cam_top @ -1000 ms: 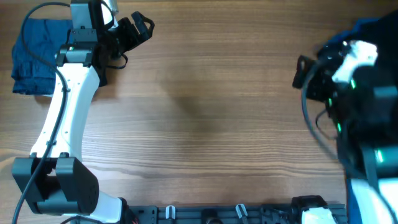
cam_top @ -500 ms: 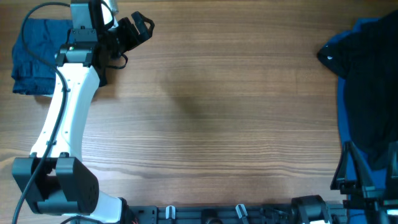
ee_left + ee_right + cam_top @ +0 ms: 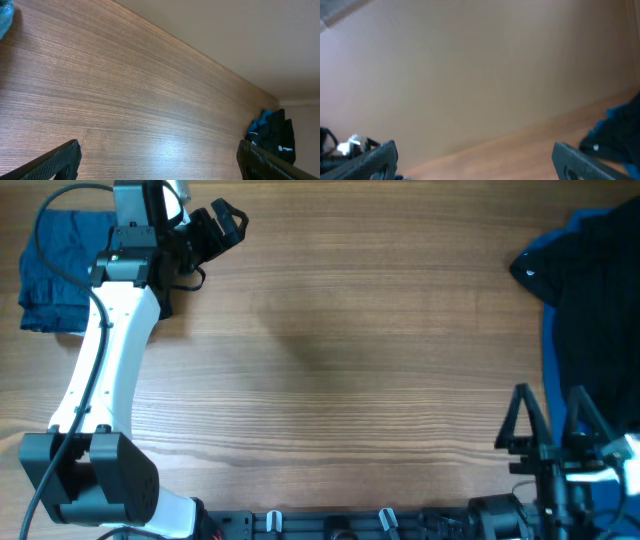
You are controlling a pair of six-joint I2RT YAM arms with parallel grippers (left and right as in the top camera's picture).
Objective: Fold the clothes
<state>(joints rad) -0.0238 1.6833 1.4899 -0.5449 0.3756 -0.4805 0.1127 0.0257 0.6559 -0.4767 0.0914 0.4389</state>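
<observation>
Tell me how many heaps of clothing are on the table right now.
2. A folded blue garment lies at the far left corner; a dark navy-and-black pile sits at the right edge and may hide several pieces.

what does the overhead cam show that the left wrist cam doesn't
Only the overhead: most of the folded navy-blue garment beside the left arm, and the right gripper, open, at the front edge near the dark clothes pile. Only the left wrist: the plain wall behind the table and a small white logo on a black garment. Both: the wooden table, that pile at its right end, and the open left gripper.
</observation>
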